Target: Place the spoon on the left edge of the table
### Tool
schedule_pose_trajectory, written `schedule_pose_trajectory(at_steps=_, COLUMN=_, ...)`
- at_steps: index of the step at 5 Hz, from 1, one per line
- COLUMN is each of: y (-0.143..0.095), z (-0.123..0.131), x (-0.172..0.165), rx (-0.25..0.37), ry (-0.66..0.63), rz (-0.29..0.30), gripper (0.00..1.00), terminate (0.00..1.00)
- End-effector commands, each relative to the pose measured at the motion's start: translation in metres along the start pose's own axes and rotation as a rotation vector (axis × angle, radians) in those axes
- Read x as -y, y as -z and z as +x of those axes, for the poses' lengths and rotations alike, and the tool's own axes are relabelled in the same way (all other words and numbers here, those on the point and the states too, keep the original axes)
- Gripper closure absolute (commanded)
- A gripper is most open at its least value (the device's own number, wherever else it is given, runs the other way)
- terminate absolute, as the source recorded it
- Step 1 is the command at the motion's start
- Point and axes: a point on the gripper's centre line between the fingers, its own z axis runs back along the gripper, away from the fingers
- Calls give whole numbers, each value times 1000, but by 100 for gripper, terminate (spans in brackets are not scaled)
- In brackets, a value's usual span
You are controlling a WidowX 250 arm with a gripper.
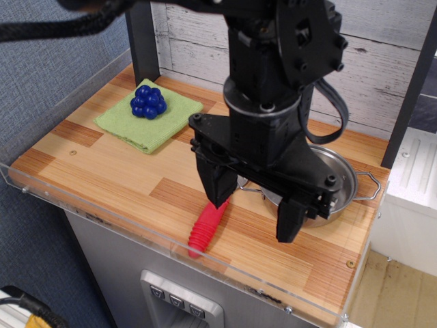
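Note:
The spoon (203, 229) lies on the wooden table (116, 181) near its front edge, its ribbed red handle pointing toward the front rim. Its silver bowl is hidden behind the gripper's left finger. My black gripper (252, 219) hangs open well above the table, its left finger (217, 184) over the spoon's upper end and its right finger (290, 219) in front of the pan. It holds nothing.
A steel two-handled pan (338, 179) sits at the right, partly behind the gripper. A green cloth (147, 119) with a blue bunch of toy grapes (149, 101) lies at the back left. A clear acrylic rim (102, 215) edges the table.

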Motion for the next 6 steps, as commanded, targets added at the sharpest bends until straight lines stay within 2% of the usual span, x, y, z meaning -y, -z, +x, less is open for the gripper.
schedule_pose_trajectory(at_steps=1, y=0, z=0, x=0, rx=0, ry=0, rz=0, gripper=0, terminate=0)
schedule_pose_trajectory(at_steps=3, y=24, z=15, x=-33, rx=-64, ry=-97, rz=34, gripper=0, terminate=0)
schedule_pose_trajectory(at_steps=4, y=40, z=29, x=-53, rx=-62, ry=-121, rz=39, gripper=0, terminate=0)
schedule_pose_trajectory(at_steps=5, y=65, z=39, x=-67, rx=-64, ry=-134, rz=7, gripper=0, terminate=0)
schedule_pose_trajectory(at_steps=6, y=89, z=39, x=-68, rx=-107, ry=-121, rz=-13, gripper=0, terminate=0)
